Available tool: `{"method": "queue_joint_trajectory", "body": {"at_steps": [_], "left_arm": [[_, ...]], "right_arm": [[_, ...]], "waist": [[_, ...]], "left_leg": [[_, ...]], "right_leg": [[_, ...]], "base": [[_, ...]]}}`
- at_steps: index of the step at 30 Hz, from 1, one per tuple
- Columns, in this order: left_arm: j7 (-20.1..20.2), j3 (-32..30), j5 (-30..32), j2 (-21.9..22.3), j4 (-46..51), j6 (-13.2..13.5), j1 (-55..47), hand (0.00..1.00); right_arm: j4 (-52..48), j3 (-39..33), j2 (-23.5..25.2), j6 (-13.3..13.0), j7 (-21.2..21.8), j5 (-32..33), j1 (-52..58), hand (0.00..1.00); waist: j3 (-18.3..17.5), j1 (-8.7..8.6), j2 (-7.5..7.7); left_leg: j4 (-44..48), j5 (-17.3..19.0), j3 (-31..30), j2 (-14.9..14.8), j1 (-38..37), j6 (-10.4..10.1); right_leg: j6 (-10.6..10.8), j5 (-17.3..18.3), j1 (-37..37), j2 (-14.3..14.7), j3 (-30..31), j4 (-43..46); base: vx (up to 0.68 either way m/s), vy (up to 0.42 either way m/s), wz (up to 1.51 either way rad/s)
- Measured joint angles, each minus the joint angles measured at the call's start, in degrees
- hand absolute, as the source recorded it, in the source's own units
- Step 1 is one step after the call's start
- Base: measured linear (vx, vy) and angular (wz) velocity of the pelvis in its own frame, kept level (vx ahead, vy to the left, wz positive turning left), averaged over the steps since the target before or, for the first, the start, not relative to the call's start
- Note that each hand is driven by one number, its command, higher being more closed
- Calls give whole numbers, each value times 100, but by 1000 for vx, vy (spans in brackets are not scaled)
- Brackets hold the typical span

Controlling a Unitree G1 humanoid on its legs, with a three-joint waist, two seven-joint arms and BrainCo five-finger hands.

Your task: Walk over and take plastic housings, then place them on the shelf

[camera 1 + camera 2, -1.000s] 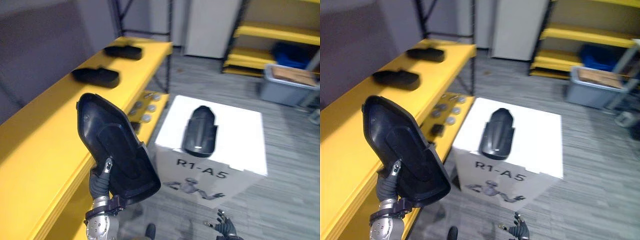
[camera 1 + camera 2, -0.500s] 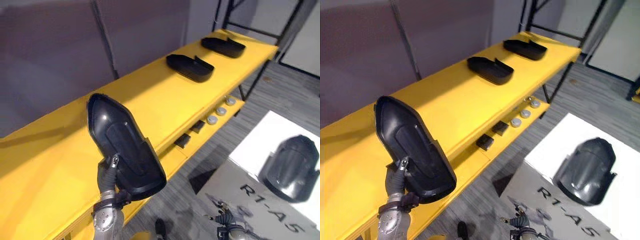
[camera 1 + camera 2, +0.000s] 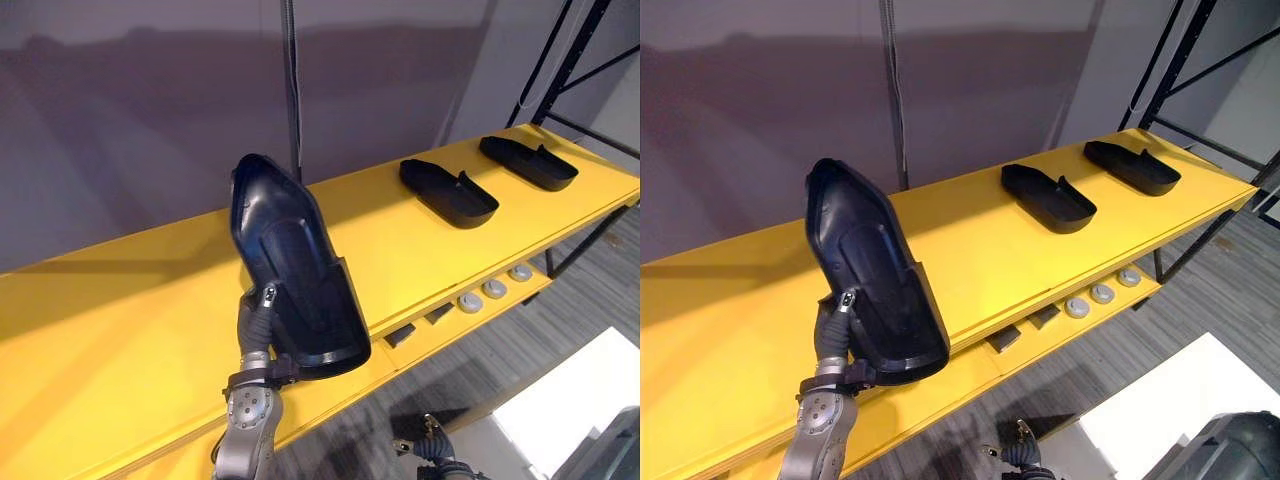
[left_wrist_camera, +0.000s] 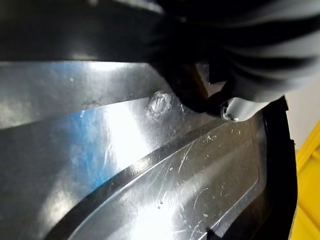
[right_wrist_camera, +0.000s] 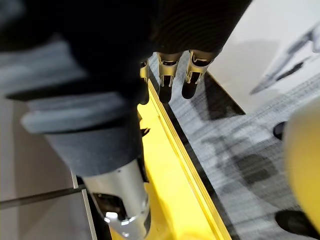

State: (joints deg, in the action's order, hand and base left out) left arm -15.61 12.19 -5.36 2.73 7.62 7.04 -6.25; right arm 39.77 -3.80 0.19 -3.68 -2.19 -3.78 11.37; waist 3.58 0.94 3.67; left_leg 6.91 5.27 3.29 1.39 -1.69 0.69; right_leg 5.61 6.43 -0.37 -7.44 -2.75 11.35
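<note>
Housing (image 3: 292, 270) hides most of the left robot hand (image 3: 252, 325), seemingly clenched round it.

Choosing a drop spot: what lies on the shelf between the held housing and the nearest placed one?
Nothing: the shelf top between the held housing and the nearest placed housing is bare, in both eye views.

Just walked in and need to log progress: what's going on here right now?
The robot's left hand grips a black plastic housing, holding it upright in front of the yellow shelf, not yet set down. Two other housings lie on the shelf farther along. The right hand hangs low and open, holding nothing.
</note>
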Motion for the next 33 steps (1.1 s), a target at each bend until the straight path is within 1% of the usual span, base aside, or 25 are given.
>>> {"method": "queue_joint_trajectory", "body": {"at_steps": [1, 5, 8, 9, 11, 12, 14, 16, 18, 20, 22, 24, 28, 30, 31, 32, 33], "left_arm": [[-3, 85, 0, 0, -152, -9, 170, 100], [-62, 193, 1, 4, -546, -58, 666, 100], [-231, 221, -2, -23, -1053, -97, 1199, 100], [-324, 169, -5, -25, -1386, -124, 1451, 100], [-454, -8, -11, 4, -1881, -188, 1771, 100], [-577, -172, -14, 14, -2161, -231, 1943, 100], [-740, -361, -21, 10, -2582, -274, 2274, 100], [-892, -502, -35, -14, -2944, -335, 2579, 100], [-1009, -686, -222, -34, -3423, -379, 2977, 100], [-1087, -819, -355, -63, -3766, -424, 3260, 100], [-1157, -926, -471, -118, -4029, -473, 3459, 100], [-1171, -1088, -592, -124, -4213, -518, 3602, 100], [-1154, -1183, -694, -120, -4568, -592, 3857, 100], [-1141, -1192, -758, -113, -4676, -589, 4021, 100], [-1138, -1260, -923, -111, -4781, -590, 4185, 0], [-1138, -1300, -967, -108, -4835, -586, 4251, 0], [-1142, -1313, -1148, -109, -4883, -550, 4350, 0]], "right_arm": [[0, 2, -23, 0, 0, 0, 3, 0], [24, 10, -38, 0, 0, 4, 57, 0], [201, 59, -41, 3, -2, 8, 31, 0], [329, 60, -39, 6, -2, 13, -4, 0], [430, 63, -36, 13, -1, 16, -56, 0], [453, 63, -36, 12, -2, 16, -84, 0], [509, 61, -39, 12, -2, 17, -116, 0], [608, 61, -42, 15, -3, 16, -151, 0], [648, 62, -48, 19, -2, 16, -210, 0], [666, 63, -55, 19, -3, 16, -262, 0], [669, 67, -59, 19, -3, 16, -285, 0], [696, 101, -80, 27, -3, 16, -266, 0], [696, 152, -140, 28, -2, 19, -294, 0], [697, 147, -172, 28, -2, 19, -300, 0], [706, 146, -183, 28, -2, 18, -326, 0], [723, 146, -188, 28, -2, 19, -356, 0], [799, 145, -197, 29, -2, 19, -460, 0]], "waist": [[-49, 2, 1], [-89, -6, 1], [-131, -20, 5], [-133, -35, 6], [-133, -99, 6], [-136, -171, 10], [-134, -229, 17], [-130, -284, 29], [-125, -378, 30], [-112, -482, 40], [-88, -553, 48], [-58, -648, 43], [1, -658, 38], [11, -662, 29], [31, -664, 11], [40, -671, -1], [62, -694, -33]], "left_leg": [[-70, -4, 5, -31, -59, -31], [-151, -14, 1, -35, -166, -51], [-244, -32, -9, -33, -172, -63], [-283, -40, -19, -26, -168, -54], [-317, -88, -22, -4, -155, -23], [-370, -151, -36, 21, -159, -21], [-507, -255, -52, 41, -156, 0], [-680, -400, -70, 52, -159, 12], [-1001, -661, -125, 30, -156, -10], [-1189, -793, -138, -10, -139, -29], [-1210, -832, -87, -32, -89, -51], [-1214, -848, -69, -54, -23, -61], [-1215, -851, 14, -121, 98, -65], [-1215, -866, 47, -129, 122, -90], [-1214, -863, 47, -136, 125, -94], [-1213, -860, 48, -139, 132, -98], [-1211, -874, 54, -146, 148, -78]], "right_leg": [[-21, -15, 75, 38, -6, -117], [-74, -91, 236, 54, -10, -326], [-51, -231, 261, 57, -1, -481], [-40, -287, 268, 58, 0, -557], [-17, -371, 274, 47, 16, -643], [-13, -392, 266, 27, 23, -660], [-16, -419, 203, 21, 31, -668], [-27, -427, 135, 22, 39, -668], [-51, -497, -16, 61, 33, -666], [-104, -566, -120, 112, 34, -673], [-144, -603, -183, 139, 66, -703], [-134, -634, -209, 171, 78, -800], [-144, -642, -310, 248, 156, -904], [-200, -698, -354, 268, 193, -891], [-218, -723, -356, 274, 191, -892], [-234, -738, -357, 278, 191, -892], [-232, -788, -367, 284, 193, -903]], "base": [[150, -56, -1], [99, 0, 0], [22, 47, -2], [-31, 59, -3], [-52, 57, -2], [-60, 33, 3], [-107, 14, 2], [-154, -20, 3], [-163, -43, 5], [-161, -30, -2], [-139, -16, -10], [-110, -23, -7], [-30, -18, -9], [31, -14, -6], [45, -8, -1], [70, -7, -1], [77, -3, -2]]}}
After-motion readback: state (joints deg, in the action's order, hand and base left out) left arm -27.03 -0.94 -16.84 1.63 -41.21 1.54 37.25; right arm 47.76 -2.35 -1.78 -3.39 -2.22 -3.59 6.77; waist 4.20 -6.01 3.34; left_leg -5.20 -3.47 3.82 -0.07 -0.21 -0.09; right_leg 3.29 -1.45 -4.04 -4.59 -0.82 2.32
